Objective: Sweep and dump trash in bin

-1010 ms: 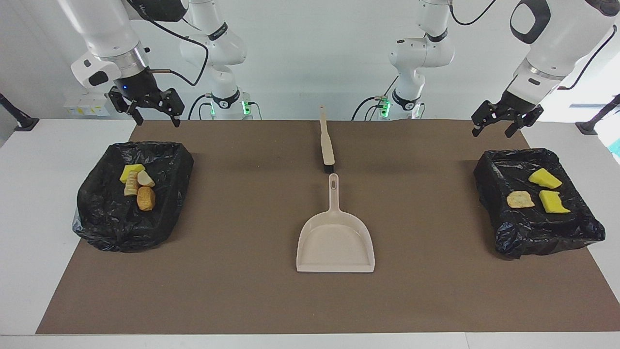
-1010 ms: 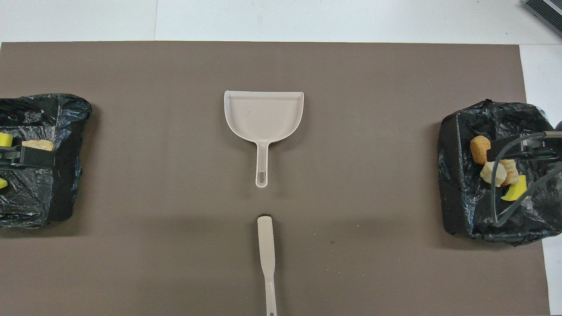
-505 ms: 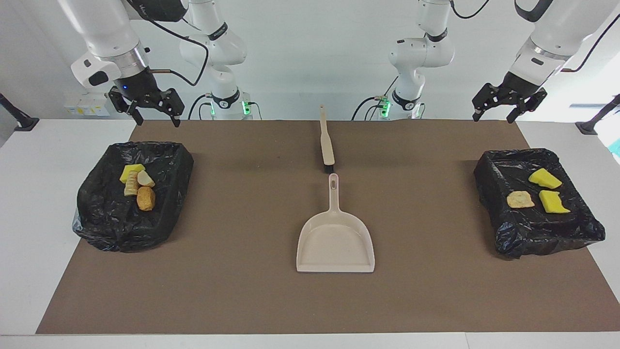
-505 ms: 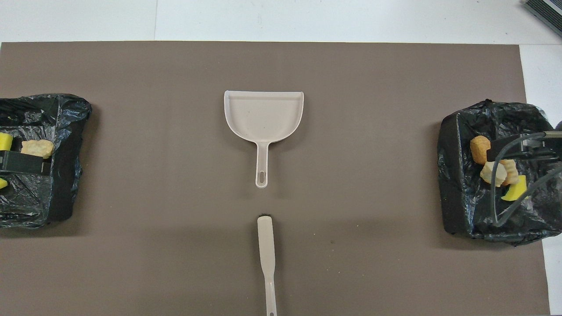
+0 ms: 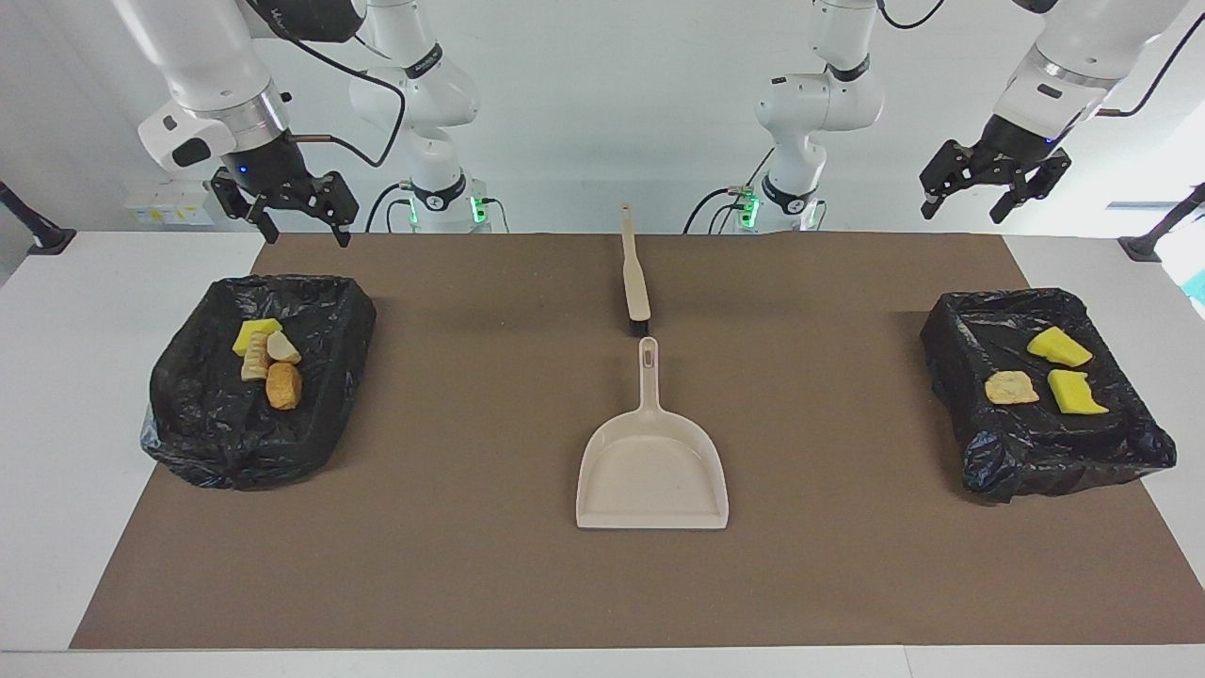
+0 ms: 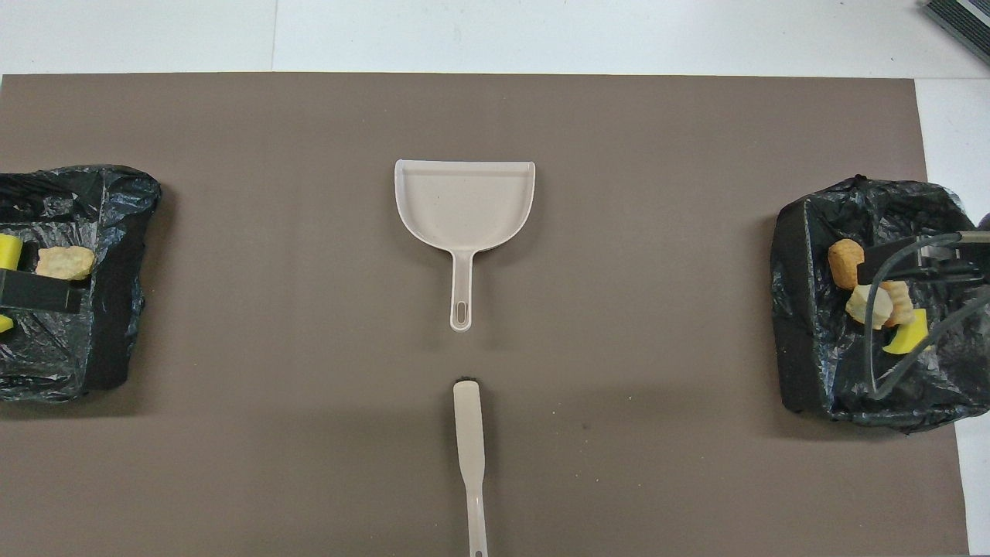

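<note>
The white bench carries a wide brown mat that covers most of its top. At each end of the mat sits a bin lined with a black bag. The bin at the right arm's end holds four pieces of trash bunched together: a yellow sponge chunk, two pale pastry pieces and an orange-brown one. The bin at the left arm's end holds three more pieces, two yellow sponge chunks and a pale flat pastry, lying a little apart from each other.

In the middle of the mat lies the beige dustpan, flat, its handle pointing toward the robots and its open mouth away from them. The beige brush lies nearer to the robots, in line with the dustpan handle; its black bristle end is just beside the handle tip but not touching it.

The right hand hangs in the air over the robots' edge of its bin, fingers spread, holding nothing. The left hand is raised high above the robots' end of the mat by its bin, fingers spread and empty too.
</note>
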Robot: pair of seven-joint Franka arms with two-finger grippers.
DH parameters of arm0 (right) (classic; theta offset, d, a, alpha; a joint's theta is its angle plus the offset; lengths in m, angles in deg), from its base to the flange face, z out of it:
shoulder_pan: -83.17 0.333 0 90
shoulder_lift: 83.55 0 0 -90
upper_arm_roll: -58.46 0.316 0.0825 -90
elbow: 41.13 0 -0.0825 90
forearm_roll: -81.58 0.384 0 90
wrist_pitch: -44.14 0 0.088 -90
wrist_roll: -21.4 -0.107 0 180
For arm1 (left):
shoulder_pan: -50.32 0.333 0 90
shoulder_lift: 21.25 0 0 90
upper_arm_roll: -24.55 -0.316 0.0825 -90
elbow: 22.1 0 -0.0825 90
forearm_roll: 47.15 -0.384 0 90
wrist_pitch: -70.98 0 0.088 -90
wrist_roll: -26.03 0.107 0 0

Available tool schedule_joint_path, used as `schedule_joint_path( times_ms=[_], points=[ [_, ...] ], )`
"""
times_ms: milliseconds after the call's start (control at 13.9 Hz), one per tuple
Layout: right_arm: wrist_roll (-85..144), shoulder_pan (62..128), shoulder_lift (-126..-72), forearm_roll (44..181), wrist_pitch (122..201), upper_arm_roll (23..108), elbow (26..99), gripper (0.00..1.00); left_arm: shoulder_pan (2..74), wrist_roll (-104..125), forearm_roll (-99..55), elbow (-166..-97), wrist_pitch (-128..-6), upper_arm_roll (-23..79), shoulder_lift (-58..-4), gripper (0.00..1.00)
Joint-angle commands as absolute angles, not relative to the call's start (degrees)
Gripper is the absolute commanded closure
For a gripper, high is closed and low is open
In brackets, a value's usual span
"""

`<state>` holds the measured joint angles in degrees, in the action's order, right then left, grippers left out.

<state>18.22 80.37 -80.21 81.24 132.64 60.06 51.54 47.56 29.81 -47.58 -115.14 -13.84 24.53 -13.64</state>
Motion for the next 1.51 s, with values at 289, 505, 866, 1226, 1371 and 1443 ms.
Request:
schedule_joint_path(
  times_ms=[289, 505, 866, 1226, 1371, 1443],
  points=[
    [17.36, 80.0, -79.06, 82.37, 132.64, 60.22, 52.74, 0.0, 49.17, 27.97, -49.35, -113.07, -9.87, 27.36, -13.52, 0.0],
    [17.36, 80.0, -79.06, 82.37, 132.64, 60.22, 52.74, 0.0, 49.53, 26.22, -46.28, -113.33, -11.1, 26.93, -13.43, 0.0],
    [17.27, 80.0, -79.06, 82.37, 132.64, 60.22, 52.74, 0.0, 49.53, 25.86, -46.19, -113.6, -13.22, 26.75, -13.43, 0.0],
    [17.36, 80.0, -79.06, 82.37, 132.64, 60.22, 52.74, 0.0, 49.7, 25.77, -45.92, -114.21, -14.27, 26.66, -13.34, 0.0],
    [17.27, 80.0, -79.06, 82.37, 132.64, 60.22, 52.74, 0.0, 50.93, 25.86, -45.66, -114.21, -14.71, 26.66, -13.43, 0.0],
    [17.27, 80.0, -78.98, 82.37, 132.64, 60.22, 52.74, 0.0, 50.94, 25.86, -45.22, -114.21, -15.06, 26.75, -13.43, 0.0]
  ],
)
